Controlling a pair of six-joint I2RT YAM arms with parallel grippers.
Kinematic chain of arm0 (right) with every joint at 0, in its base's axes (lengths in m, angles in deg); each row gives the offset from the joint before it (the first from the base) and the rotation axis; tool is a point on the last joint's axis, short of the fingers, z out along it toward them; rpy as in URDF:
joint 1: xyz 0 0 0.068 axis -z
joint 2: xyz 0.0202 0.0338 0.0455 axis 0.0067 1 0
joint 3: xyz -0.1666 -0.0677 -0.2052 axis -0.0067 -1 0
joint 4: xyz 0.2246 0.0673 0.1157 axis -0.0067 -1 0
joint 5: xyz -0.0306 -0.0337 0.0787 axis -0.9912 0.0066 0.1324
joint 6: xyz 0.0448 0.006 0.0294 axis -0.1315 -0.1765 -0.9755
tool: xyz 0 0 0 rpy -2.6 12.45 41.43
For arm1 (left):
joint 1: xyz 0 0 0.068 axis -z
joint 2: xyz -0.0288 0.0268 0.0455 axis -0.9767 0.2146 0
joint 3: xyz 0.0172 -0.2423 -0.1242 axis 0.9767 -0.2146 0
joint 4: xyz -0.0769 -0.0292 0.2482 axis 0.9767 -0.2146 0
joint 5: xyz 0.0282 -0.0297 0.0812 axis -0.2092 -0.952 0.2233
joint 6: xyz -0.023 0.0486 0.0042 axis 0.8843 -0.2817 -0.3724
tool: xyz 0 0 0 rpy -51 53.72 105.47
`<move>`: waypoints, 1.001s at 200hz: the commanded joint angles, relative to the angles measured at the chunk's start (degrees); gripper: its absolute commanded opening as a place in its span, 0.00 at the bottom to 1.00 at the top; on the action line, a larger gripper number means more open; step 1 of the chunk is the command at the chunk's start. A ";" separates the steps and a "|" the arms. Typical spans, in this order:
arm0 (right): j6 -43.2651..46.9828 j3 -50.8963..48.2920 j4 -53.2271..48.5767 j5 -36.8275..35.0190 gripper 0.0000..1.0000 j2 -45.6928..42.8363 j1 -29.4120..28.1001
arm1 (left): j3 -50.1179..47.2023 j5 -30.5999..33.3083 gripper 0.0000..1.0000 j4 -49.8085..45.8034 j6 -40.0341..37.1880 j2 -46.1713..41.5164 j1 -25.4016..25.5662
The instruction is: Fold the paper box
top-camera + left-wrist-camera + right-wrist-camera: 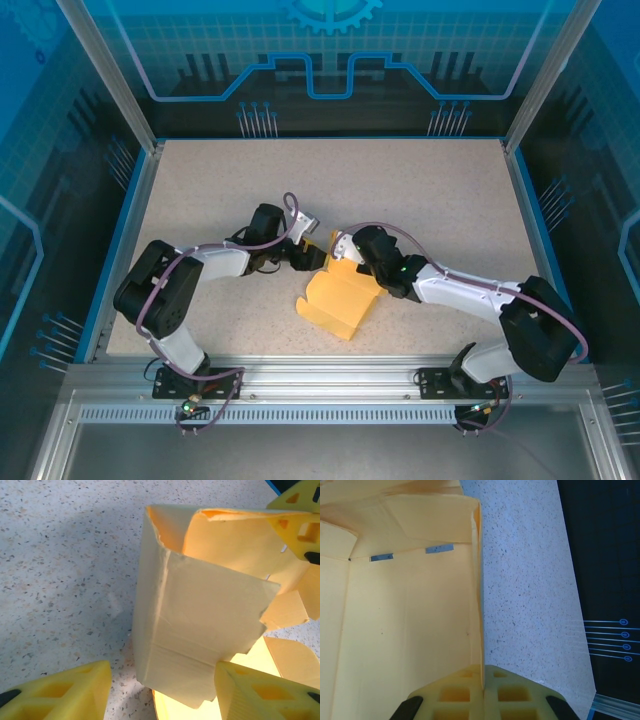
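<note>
— Where does the paper box (340,300) lie?

— On my surface (420,190), near the front edge and about midway across, turned askew to that edge.

— What state is it in?

— Half raised. It is pale yellow thin card. Its base lies flat and open, and some of its walls stand up. From my left wrist I see one corner (200,620) standing upright, with a panel folded across it and its free edge notched with tabs. Loose rounded flaps lie low beside that corner.

— And inside?

— Bare card (405,620), creased at the folds, with two small slots (381,557) cut along one wall. My right claw (482,680) pinches the top edge of the side wall.
</note>
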 commanded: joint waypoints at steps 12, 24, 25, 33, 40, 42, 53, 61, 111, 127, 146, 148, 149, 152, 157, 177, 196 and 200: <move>1.52 -1.26 2.63 -1.69 0.00 -2.40 -1.33 | 1.22 -2.91 0.59 0.21 -1.42 -0.13 0.38; 1.82 -1.55 3.06 -2.68 0.00 -2.61 -2.05 | 1.52 -3.23 0.59 0.93 -1.20 0.18 0.34; 1.86 -1.55 3.08 -2.75 0.00 -2.66 -2.08 | 1.61 -3.25 0.59 0.98 -1.22 0.19 0.33; 1.91 -1.73 3.19 -3.10 0.00 -2.97 -2.41 | 1.73 -3.59 0.59 1.54 -0.91 0.43 0.35; 1.82 -1.89 3.28 -3.29 0.00 -3.18 -2.62 | 1.93 -3.69 0.59 2.02 -0.77 0.68 0.40; 1.86 -1.95 3.35 -3.37 0.00 -3.22 -2.70 | 1.91 -3.70 0.59 2.09 -0.68 0.76 0.34; 1.81 -1.91 3.33 -3.72 0.00 -3.53 -3.05 | 2.13 -3.79 0.60 2.41 -0.54 1.14 0.39; 1.83 -1.91 3.19 -4.07 0.00 -3.67 -3.39 | 2.15 -3.79 0.60 2.76 -0.51 1.36 0.33; 2.78 -2.64 4.45 -5.58 0.00 -4.19 -5.08 | 1.91 -3.15 0.64 5.90 -0.53 2.28 0.58; 3.60 -3.16 4.94 -6.04 0.00 -3.98 -5.49 | 1.71 -2.59 0.64 7.07 -0.79 2.86 0.63; 4.39 -3.61 5.19 -6.60 0.00 -3.58 -5.64 | 1.08 -2.10 0.63 9.18 -0.82 3.57 0.66; 4.52 -3.70 5.43 -6.66 0.00 -3.54 -5.76 | 0.97 -2.09 0.63 9.51 -0.81 3.61 0.67; 4.58 -3.73 5.50 -6.71 0.00 -3.52 -5.78 | 0.94 -2.06 0.63 9.76 -0.80 3.62 0.67; 4.70 -3.91 5.75 -6.75 0.00 -3.50 -5.87 | 0.69 -1.96 0.63 10.27 -0.70 3.69 0.67; 4.94 -4.17 6.18 -6.78 0.00 -3.40 -5.94 | 0.39 -1.94 0.63 11.32 -0.44 3.78 0.71; 5.14 -5.16 7.43 -6.85 0.00 -2.98 -6.22 | -0.70 -1.76 0.61 14.75 0.62 4.50 0.75; 5.76 -6.19 9.28 -7.44 0.00 -2.33 -6.60 | -1.73 -1.25 0.60 17.63 1.21 5.20 0.92; 5.77 -6.33 9.41 -7.59 0.00 -2.15 -6.73 | -1.87 -1.09 0.60 18.00 1.22 5.32 0.97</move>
